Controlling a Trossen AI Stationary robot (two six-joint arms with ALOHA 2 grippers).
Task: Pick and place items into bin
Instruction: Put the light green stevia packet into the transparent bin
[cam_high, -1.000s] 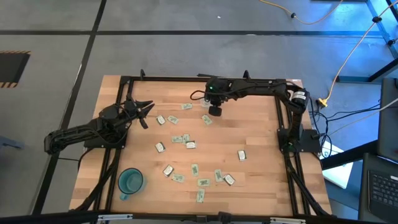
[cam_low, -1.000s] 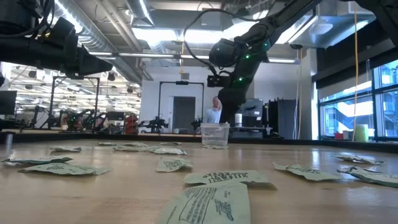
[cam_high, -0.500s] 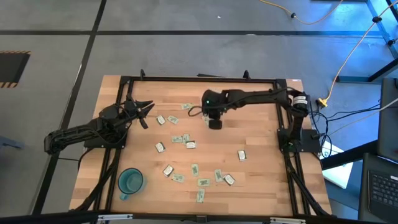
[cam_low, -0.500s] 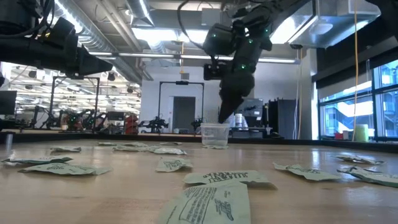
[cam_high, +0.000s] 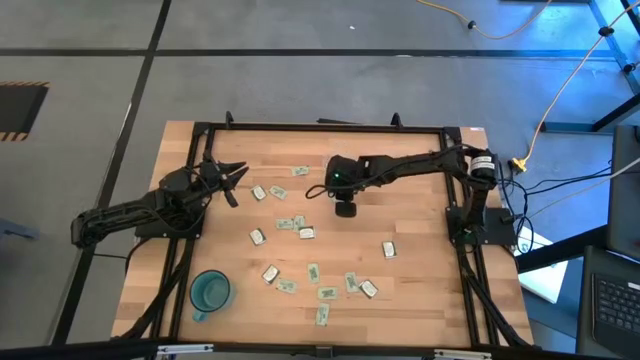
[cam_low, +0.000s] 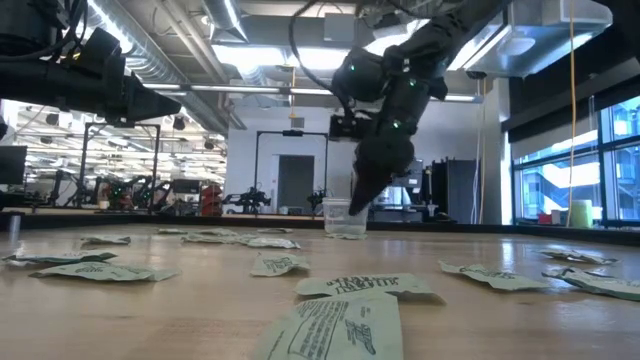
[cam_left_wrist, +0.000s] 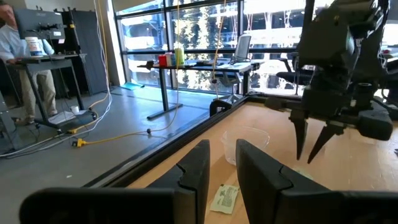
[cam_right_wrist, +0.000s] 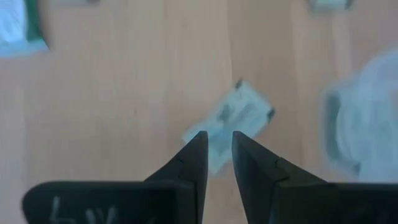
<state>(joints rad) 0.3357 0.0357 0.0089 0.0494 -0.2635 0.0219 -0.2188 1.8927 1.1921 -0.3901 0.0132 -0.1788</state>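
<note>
Several small flat packets, pale green and silvery, lie scattered on the wooden table (cam_high: 400, 215); one group lies around (cam_high: 300, 232). The bin (cam_low: 340, 215) is a small clear container standing toward the table's far side; the left wrist view also shows the bin (cam_left_wrist: 249, 142). My right gripper (cam_high: 345, 209) points down beside the bin, slightly open, hovering over one pale green packet (cam_right_wrist: 231, 118) without touching it. My left gripper (cam_high: 236, 178) waits open above the table's left side.
A teal cup (cam_high: 210, 290) stands near the table's near left corner. A black frame (cam_high: 320, 127) runs around the table. More packets lie toward the near edge around (cam_high: 325, 293). Bare wood shows on the right half around (cam_high: 420, 200).
My right gripper has moved from near the far edge toward the near edge and downward. It now hangs lower, beside the bin, over a packet. The left arm, the packets and the bin have stayed where they were.
</note>
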